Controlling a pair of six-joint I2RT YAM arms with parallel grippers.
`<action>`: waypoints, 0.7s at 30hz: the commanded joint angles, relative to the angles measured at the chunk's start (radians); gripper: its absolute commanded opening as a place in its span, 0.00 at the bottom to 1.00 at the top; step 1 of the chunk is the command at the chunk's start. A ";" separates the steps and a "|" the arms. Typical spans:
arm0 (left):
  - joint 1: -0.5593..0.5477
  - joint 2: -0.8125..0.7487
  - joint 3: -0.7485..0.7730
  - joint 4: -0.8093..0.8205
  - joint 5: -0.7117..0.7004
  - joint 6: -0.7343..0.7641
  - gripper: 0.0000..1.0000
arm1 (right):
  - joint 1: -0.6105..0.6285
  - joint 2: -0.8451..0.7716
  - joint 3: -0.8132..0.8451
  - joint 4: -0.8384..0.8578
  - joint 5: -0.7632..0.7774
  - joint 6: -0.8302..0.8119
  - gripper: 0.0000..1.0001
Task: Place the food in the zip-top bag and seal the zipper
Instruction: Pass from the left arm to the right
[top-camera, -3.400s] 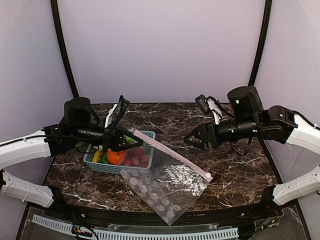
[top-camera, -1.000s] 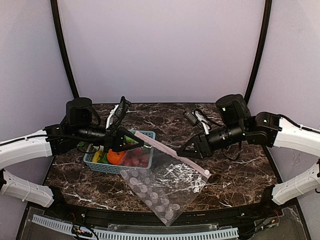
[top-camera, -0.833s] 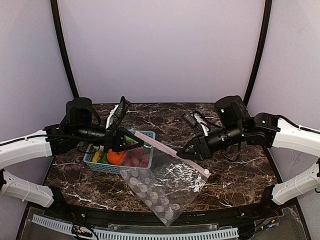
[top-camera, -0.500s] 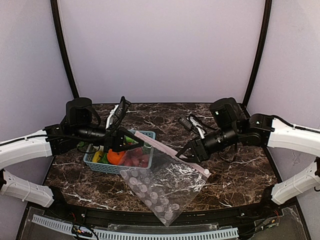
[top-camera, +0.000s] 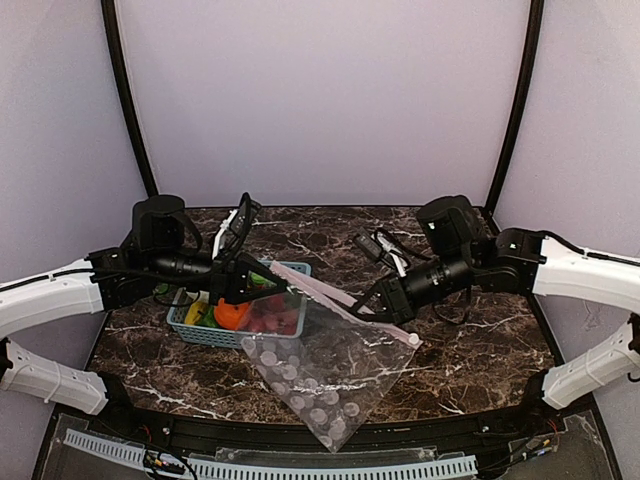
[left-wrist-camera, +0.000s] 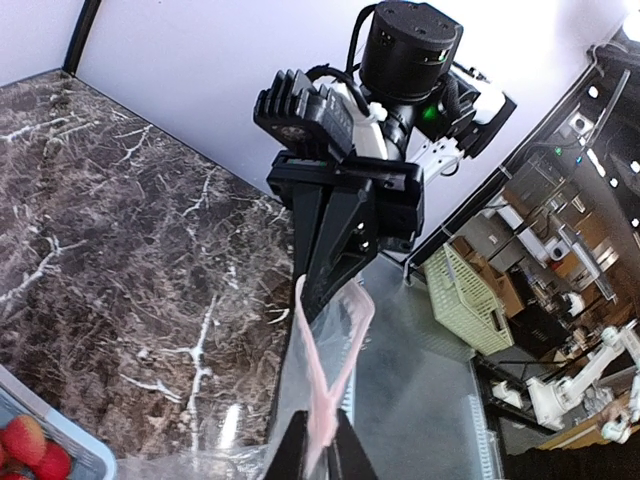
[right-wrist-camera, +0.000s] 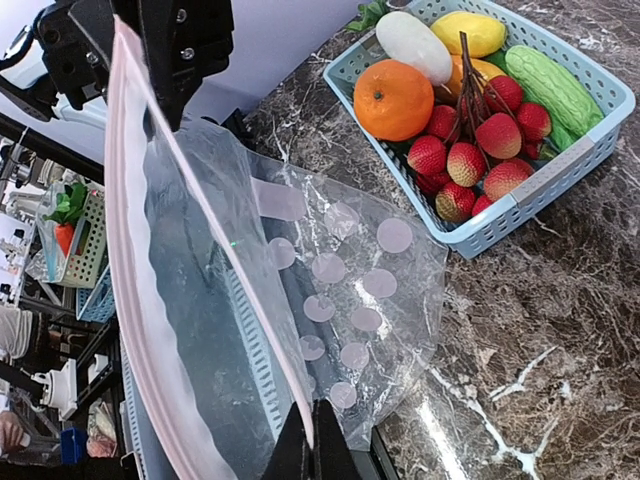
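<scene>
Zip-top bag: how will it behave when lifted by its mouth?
Probably floppy: the zip-top bag sags and wrinkles below the pink zipper strip pinched by left gripper and right gripper. Likely light: it looks empty, thin clear film. Glossy film could slip in the pinch.

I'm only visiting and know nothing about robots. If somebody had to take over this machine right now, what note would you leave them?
Left gripper: shut on the zipper edge of the zip-top bag, right by the basket.
Right gripper: shut on the same edge, further along, so the edge is held raised.
Food: all in the basket; nothing is in the bag.
Done: bag gripped at two points.
Left: load the food, then seal the zipper.
</scene>
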 joint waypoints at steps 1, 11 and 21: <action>-0.004 -0.044 0.052 -0.104 -0.089 0.059 0.46 | -0.006 -0.071 0.033 -0.074 0.144 0.011 0.00; -0.004 -0.128 0.118 -0.273 -0.389 0.098 0.94 | -0.144 -0.165 0.193 -0.471 0.431 -0.035 0.00; -0.004 -0.166 0.097 -0.238 -0.471 0.018 0.95 | -0.170 -0.128 0.558 -0.737 0.642 -0.111 0.00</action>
